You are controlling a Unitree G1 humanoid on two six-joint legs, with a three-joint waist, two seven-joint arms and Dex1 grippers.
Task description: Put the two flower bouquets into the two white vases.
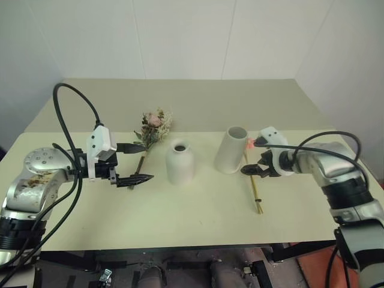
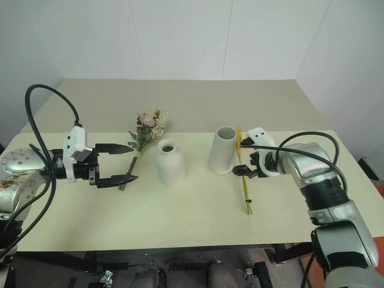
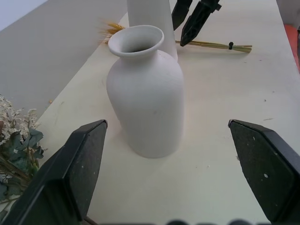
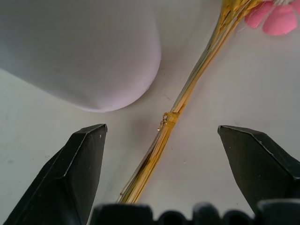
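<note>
The bushy bouquet point(image 1: 155, 126) of beige sprigs, green leaves and a pink rose lies on the table, its stems running under my left gripper point(image 1: 137, 162). That gripper is open, holds nothing, and points at the bottle-shaped white vase point(image 1: 180, 162). The taller cylinder vase point(image 1: 231, 150) stands upright to its right. Just right of the cylinder lies the slim straw-yellow bouquet point(image 1: 258, 193), with pink blossoms point(image 4: 274, 16) at its far end. My right gripper point(image 1: 252, 157) hangs open over this stalk bundle point(image 4: 178, 112), one finger on each side, not closed on it.
The pale table point(image 1: 198, 219) has free surface in front of the vases and bouquets. Its far edge meets a beige floor and white walls. Black cables loop from both arms over the table's left and right ends.
</note>
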